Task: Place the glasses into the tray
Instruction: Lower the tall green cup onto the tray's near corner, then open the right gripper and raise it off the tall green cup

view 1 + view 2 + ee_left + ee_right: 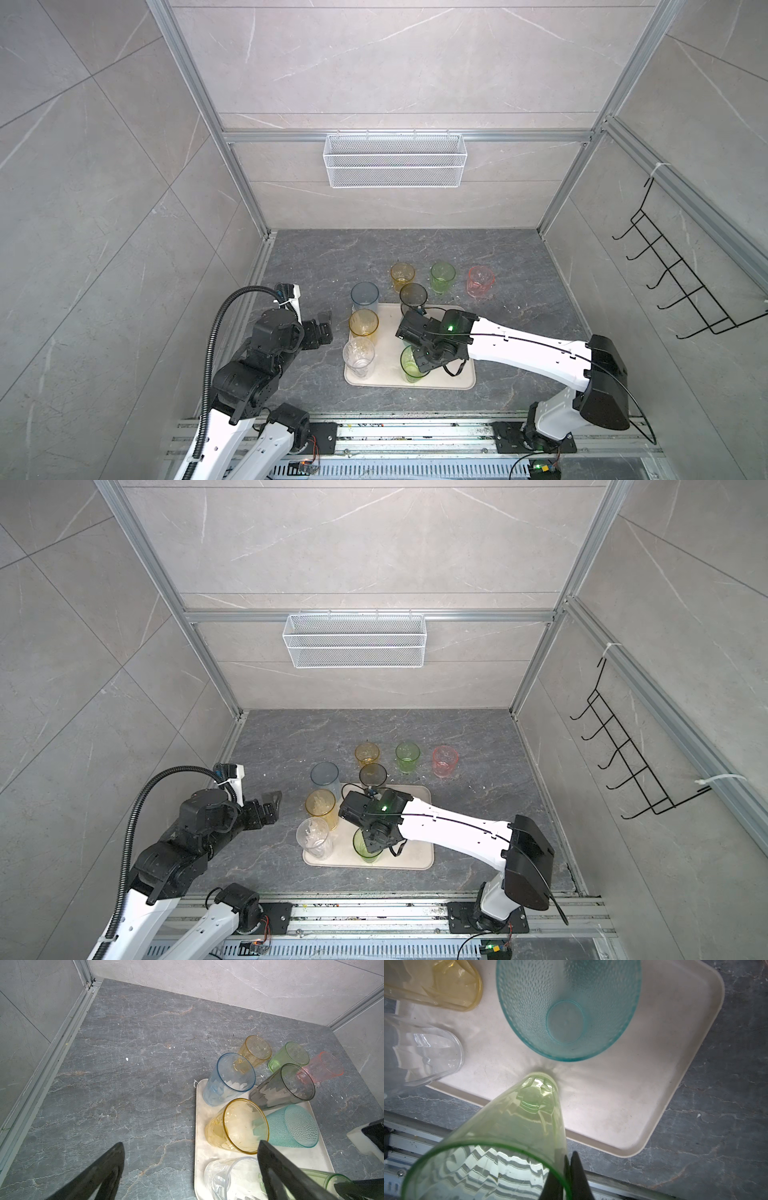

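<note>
My right fingers are closed on the rim of the tall green glass, pinching its wall between them. Its base sits at the near side of the tray, though I cannot tell whether it rests there or hangs just above. My left fingers are spread wide and hold nothing, hovering over the bare surface just beside the tray's left edge. At the near left corner of the tray stands the clear glass. Behind it is the tall amber glass, with the teal glass near the middle, under my right arm in both top views. Further back, the blue glass and the grey glass seem to stand just inside the far rim. By my count six are in or nearly in. Beyond the tray three short ones wait in a row on the surface: the short amber glass, the short green glass and the pink glass, all upright and apart from each other. I judge the job about two thirds done: release this green one, then fetch those three.
</note>
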Controlling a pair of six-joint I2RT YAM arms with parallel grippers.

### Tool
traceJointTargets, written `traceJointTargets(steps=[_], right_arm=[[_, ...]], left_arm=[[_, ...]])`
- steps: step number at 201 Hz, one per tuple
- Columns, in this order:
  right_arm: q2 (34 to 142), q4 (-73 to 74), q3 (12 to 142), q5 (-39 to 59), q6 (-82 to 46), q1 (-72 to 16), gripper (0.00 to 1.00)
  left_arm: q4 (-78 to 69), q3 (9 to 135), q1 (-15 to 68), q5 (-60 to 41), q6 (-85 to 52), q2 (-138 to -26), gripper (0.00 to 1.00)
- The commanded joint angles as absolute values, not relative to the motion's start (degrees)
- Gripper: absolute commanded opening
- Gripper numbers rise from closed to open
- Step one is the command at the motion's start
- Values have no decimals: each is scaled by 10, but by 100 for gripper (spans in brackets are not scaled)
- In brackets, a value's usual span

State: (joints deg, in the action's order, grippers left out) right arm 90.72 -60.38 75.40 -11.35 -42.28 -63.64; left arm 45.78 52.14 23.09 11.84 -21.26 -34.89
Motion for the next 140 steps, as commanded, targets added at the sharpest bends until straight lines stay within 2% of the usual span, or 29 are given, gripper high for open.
traceJointTargets(steps=[1, 32, 90, 140], right_arm=[[914, -614, 771, -132, -435, -640, 7], [914, -610, 773, -128, -436, -640, 12], [911, -612, 788, -130, -434, -640, 29], [901, -621, 825, -155, -413, -640, 33]], left_arm=[[442, 521, 228, 119, -221, -348, 100], [442, 521, 228, 118, -221, -348, 100], [442, 520, 228, 118, -221, -346, 100], [443, 520, 228, 119, -221, -345, 100]])
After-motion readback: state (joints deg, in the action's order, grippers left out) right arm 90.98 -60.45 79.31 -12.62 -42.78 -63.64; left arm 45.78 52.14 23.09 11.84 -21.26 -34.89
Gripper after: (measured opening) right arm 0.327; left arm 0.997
